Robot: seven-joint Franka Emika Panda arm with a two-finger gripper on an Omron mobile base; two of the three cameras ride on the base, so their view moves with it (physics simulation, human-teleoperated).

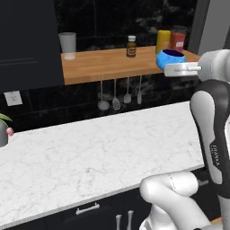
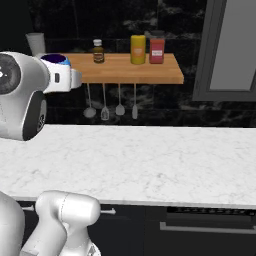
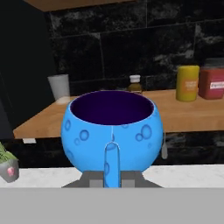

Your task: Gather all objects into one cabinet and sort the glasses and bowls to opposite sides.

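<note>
Wooden shelf (image 1: 112,63) behind, blue bowl (image 3: 112,131) upright, pinched in gripper (image 3: 112,178), jaws closed on handle, above counter (image 1: 99,152).

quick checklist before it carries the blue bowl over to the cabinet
1. Pincer shut on the blue bowl: ok.
2. Bowl upright, mouth up: ok.
3. Bowl lifted clear of the wooden shelf: ok.
4. Frosted tumbler, brown bottle, yellow jar and red jar standing apart from the bowl: ok.
5. Cabinet door open: cannot tell.
6. Free space inside the cabinet: cannot tell.
</note>
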